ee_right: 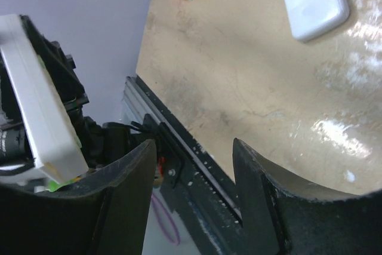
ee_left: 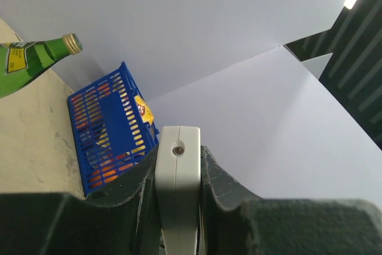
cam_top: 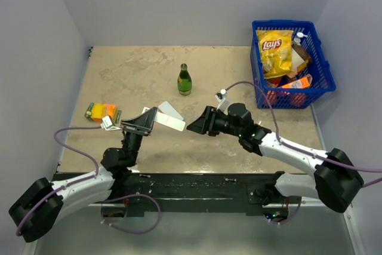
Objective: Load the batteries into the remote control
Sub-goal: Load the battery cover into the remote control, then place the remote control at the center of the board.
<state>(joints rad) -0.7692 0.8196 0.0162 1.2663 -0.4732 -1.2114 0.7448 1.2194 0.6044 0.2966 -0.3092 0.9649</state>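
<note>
Currently left gripper (ee_left: 179, 158) is clamped on the remote (ee_left: 177, 198); right gripper (ee_right: 194, 147) is half open, empty. Probably pre-load; next, right needs a battery, none visible.

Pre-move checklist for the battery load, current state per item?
1. Left gripper shut on remote: ok.
2. Right gripper open and empty: ok.
3. Batteries located: cannot tell, none visible in any view.
4. Remote oriented for loading: cannot tell.
5. Loose white panel lying flat, apart from both grippers: ok.
</note>
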